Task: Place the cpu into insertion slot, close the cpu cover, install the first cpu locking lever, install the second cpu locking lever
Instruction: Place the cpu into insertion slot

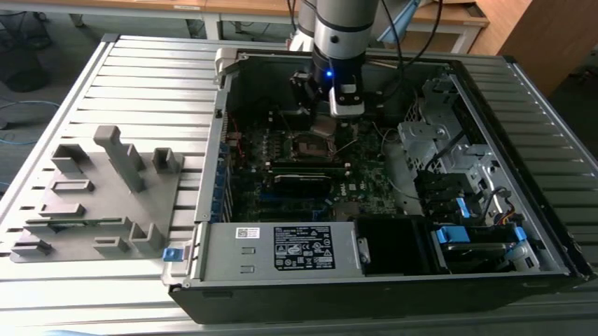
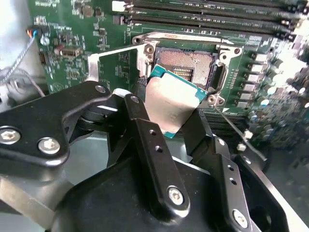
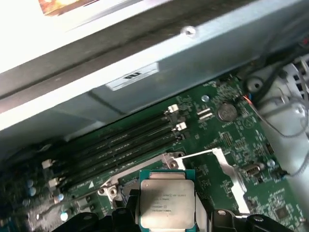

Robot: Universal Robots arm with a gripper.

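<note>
My gripper (image 2: pixel 170 123) is clamped on the cpu (image 2: pixel 173 99), two black fingers pinching its opposite edges, the silver-grey top in plain sight. The insertion slot (image 2: pixel 186 63) lies uncovered just beneath and ahead of my fingertips; the chip is not yet seated. The cpu cover (image 2: pixel 143 65) stands swung open beside the slot.

Silver-grey cpu (image 2: pixel 170 102) (teal-edged), black gripper (image 2: pixel 164 115)
</note>
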